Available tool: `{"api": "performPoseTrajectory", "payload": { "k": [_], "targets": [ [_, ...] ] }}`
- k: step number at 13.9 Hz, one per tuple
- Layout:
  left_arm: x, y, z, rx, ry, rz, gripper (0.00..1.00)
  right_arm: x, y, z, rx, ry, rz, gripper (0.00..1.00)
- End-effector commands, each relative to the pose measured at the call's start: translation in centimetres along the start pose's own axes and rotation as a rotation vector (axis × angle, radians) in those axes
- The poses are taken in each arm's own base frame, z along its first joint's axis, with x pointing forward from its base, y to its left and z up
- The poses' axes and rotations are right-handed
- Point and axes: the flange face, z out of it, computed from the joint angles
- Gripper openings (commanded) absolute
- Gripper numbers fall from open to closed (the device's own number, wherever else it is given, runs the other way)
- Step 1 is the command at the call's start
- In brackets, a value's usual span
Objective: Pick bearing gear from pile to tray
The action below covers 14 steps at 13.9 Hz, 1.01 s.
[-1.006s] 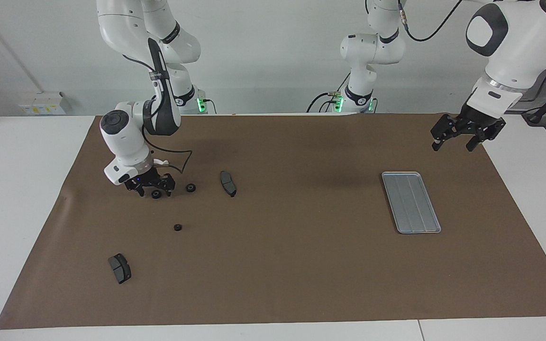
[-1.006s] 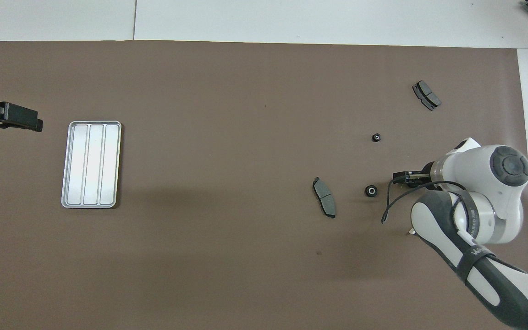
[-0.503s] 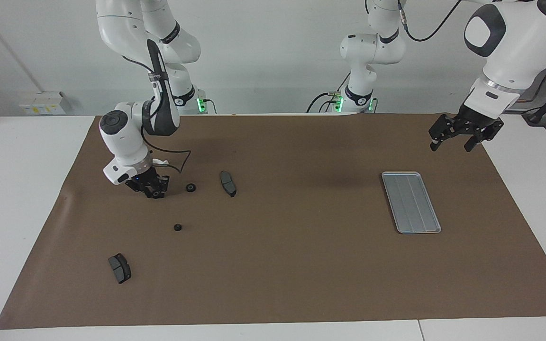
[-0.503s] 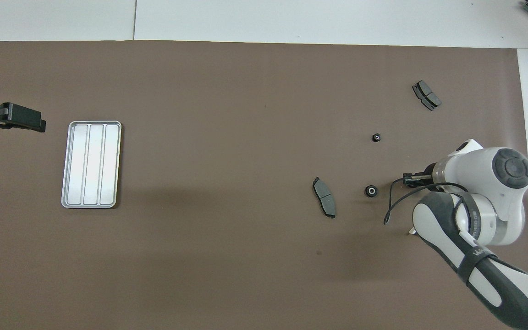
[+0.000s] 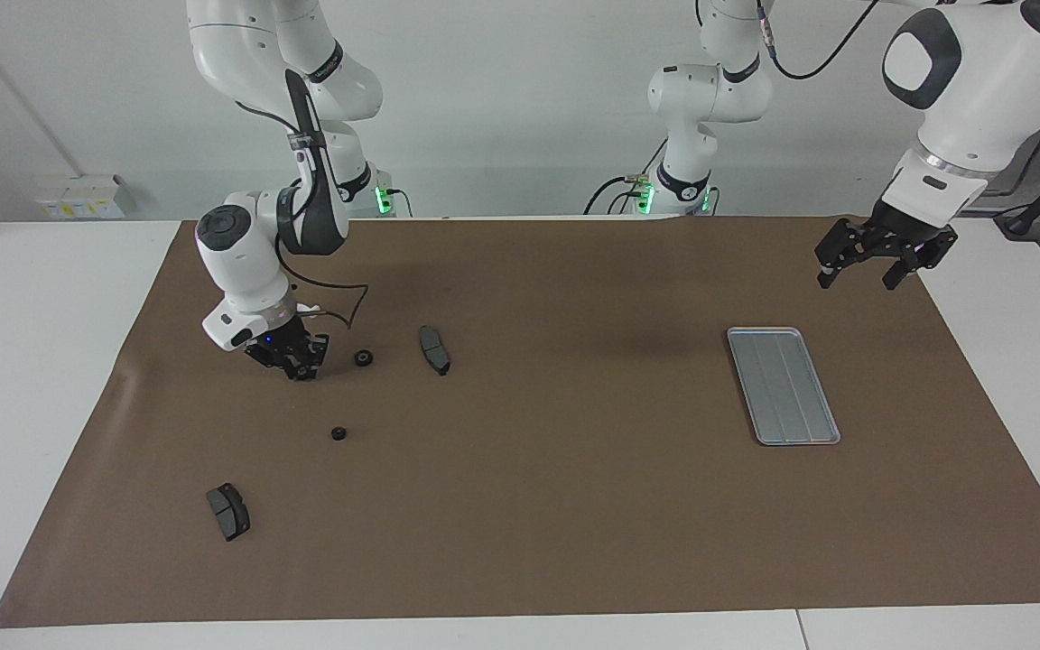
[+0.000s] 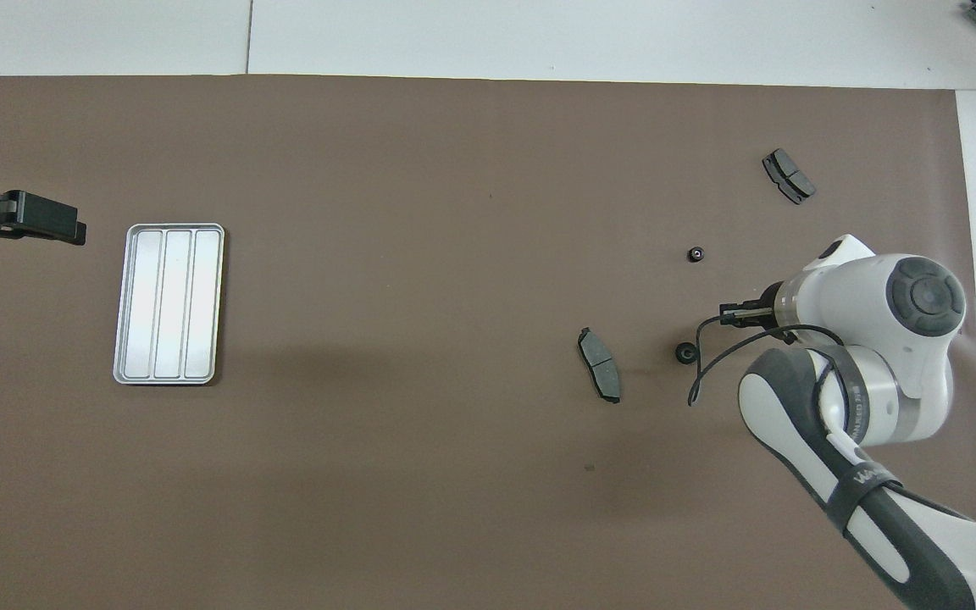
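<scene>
Both arms are glossy white shells with dark grey joint caps and black bands at the joints. The right arm (image 5: 254, 262) carries a loose black cable looping off its wrist. Each base (image 5: 678, 190) glows green, and the grippers are black.

Plain pale wall (image 5: 502, 99) along the back, evenly lit, without strong shadows. White table (image 5: 23, 361) covered across most of its top by a brown mat (image 5: 556, 506), white margins left bare at the ends and edges. A seam in the tabletop (image 6: 249, 38) showing. Small pale box (image 5: 79, 197) with yellow labels against the wall. Green lights (image 5: 383, 199) glowing low by the wall.
</scene>
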Motion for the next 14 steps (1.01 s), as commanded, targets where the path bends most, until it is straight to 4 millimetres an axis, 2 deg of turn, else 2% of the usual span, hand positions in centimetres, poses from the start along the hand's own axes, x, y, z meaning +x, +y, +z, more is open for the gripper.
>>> {"api": "performPoseTrajectory", "payload": {
  "k": [1, 4, 7, 9, 11, 14],
  "targets": [
    [-0.8, 0.1, -0.3, -0.005, 0.014, 0.012, 1.0, 1.3, -5.4, -2.1, 0.023, 0.001, 0.058, 0.0],
    [-1.3, -0.1, 0.3, -0.007, 0.002, 0.017, 1.0, 1.2, -12.0, -3.2, 0.042, 0.022, 0.086, 0.0],
    [-1.4, -1.1, 0.8, -0.006, 0.033, -0.011, 1.0, 2.5, -18.9, -3.9, 0.055, 0.014, 0.132, 0.0],
    [-1.3, -1.0, 0.8, -0.005, 0.039, 0.0, 1.0, 3.2, -22.6, -4.3, 0.068, 0.019, 0.164, 0.0],
    [-1.3, -1.0, 0.7, -0.005, 0.046, 0.003, 1.0, 3.6, -25.8, -4.1, 0.081, 0.023, 0.172, 0.0],
    [-1.4, -1.0, 0.9, -0.006, 0.037, -0.002, 1.0, 4.8, -32.5, -2.4, 0.023, 0.024, 0.185, 0.0]
  ]
}}
